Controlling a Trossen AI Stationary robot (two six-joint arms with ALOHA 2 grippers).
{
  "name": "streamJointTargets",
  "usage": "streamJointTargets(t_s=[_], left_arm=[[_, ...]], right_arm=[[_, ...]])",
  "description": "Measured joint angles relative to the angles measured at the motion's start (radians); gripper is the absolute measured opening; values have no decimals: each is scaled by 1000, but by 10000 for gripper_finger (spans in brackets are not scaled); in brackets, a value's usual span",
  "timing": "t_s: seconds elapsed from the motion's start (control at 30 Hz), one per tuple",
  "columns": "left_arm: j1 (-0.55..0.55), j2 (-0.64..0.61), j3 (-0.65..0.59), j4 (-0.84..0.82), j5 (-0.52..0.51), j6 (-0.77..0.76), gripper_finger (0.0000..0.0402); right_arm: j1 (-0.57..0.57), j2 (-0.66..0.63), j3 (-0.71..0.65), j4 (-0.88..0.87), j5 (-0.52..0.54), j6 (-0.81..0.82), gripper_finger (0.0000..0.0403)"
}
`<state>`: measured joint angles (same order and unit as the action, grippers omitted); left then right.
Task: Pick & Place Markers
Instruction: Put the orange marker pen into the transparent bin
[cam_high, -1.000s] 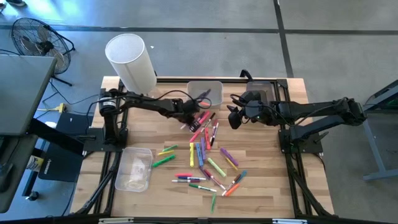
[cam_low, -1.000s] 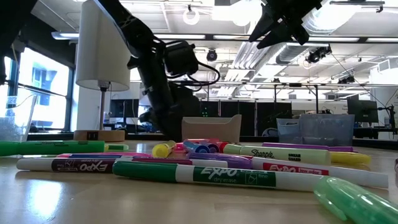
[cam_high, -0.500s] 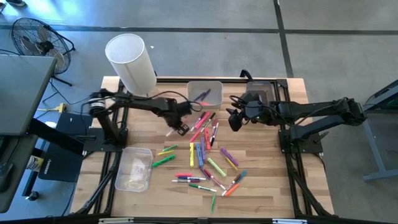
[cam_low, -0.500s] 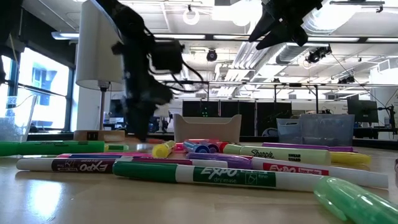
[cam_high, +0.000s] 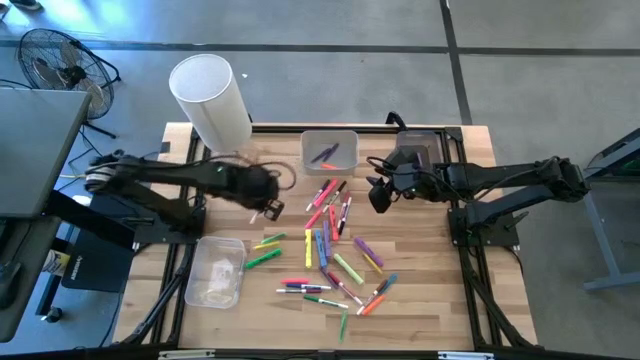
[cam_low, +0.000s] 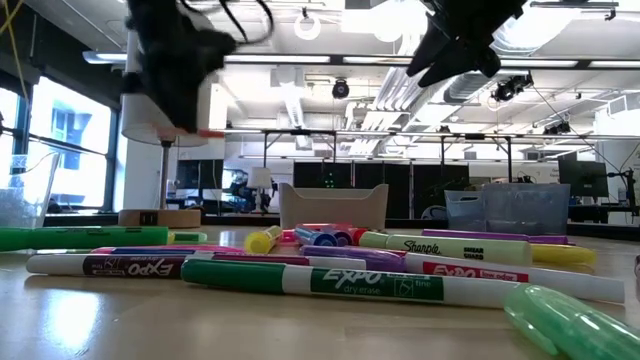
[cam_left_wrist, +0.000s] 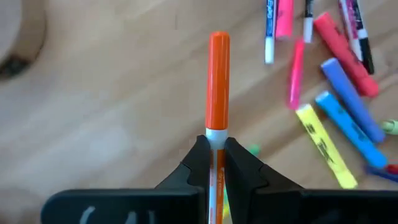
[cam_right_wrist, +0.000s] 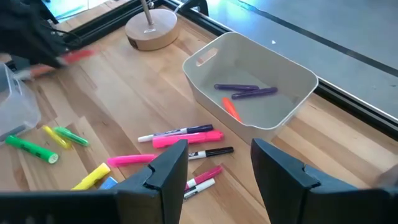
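Many coloured markers (cam_high: 330, 250) lie scattered on the wooden table's middle. My left gripper (cam_high: 268, 207) hangs above the table to the left of the pile, shut on an orange-capped marker (cam_left_wrist: 217, 74) with a white barrel. In the low view it hangs high at the left (cam_low: 185, 95). My right gripper (cam_high: 378, 195) hovers open above the pile's far right side, with nothing between its fingers (cam_right_wrist: 217, 168). A pale bin (cam_high: 328, 150) at the far middle holds two purple markers and an orange one (cam_right_wrist: 231, 109). My left gripper pinches the marker's white barrel (cam_left_wrist: 216, 140) between its two fingers, just behind the orange cap. The marker lies along the fingers, and its capped end sticks out past the fingertips. The fingers slant steeply down. The marker is lifted clear of the table.
A white cylindrical lamp (cam_high: 210, 100) stands at the table's far left on a round wooden base (cam_right_wrist: 151, 31). A clear plastic bin (cam_high: 215, 270) sits at the near left. A green marker lies between that bin and the marker pile.
My left gripper has risen from the pile near the pale bin and swung toward the table's left edge, rolling at the wrist. It stays shut on the orange marker, which has been lifted clear of the table.
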<state>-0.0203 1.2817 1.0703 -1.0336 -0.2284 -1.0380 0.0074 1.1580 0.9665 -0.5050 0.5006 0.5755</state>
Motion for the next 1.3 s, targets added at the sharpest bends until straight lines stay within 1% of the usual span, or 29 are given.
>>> streamJointTargets(t_s=[0.07,0.13,0.2,0.3,0.37,0.53,0.67,0.77,0.93,1.03,1.17,1.23,1.3], left_arm=[[-91,-40,-1,-80,-26,-117,17],[-194,-61,3,-115,-50,-252,17],[-303,-70,-1,-178,-60,-393,16],[-460,-71,3,-214,-74,-600,2],[-561,-63,0,-253,-75,-728,5],[-748,-18,1,-284,-65,-990,4],[-842,13,1,-281,-57,-1113,3],[-874,35,1,-281,-35,-1167,3],[-877,50,1,-278,-41,-1177,2],[-875,50,1,-281,-85,-1177,1],[-828,26,1,-287,-131,-1156,1],[-790,3,1,-299,-167,-1104,1],[-732,-22,1,-304,-197,-1020,1]], right_arm=[[0,0,0,-6,1,0,165],[0,0,0,-7,2,-3,165],[0,0,0,-7,2,-6,165],[0,0,0,-7,1,-7,165],[0,0,0,-7,1,-8,165],[0,0,0,-7,2,-11,165],[0,0,0,-6,1,-19,165],[0,0,0,-6,1,-33,165],[0,0,0,-5,1,-36,165],[0,0,0,-5,-3,-35,165],[0,0,0,-4,-3,-35,165],[0,0,0,-2,-3,-35,165],[0,0,0,2,-3,-34,165]])
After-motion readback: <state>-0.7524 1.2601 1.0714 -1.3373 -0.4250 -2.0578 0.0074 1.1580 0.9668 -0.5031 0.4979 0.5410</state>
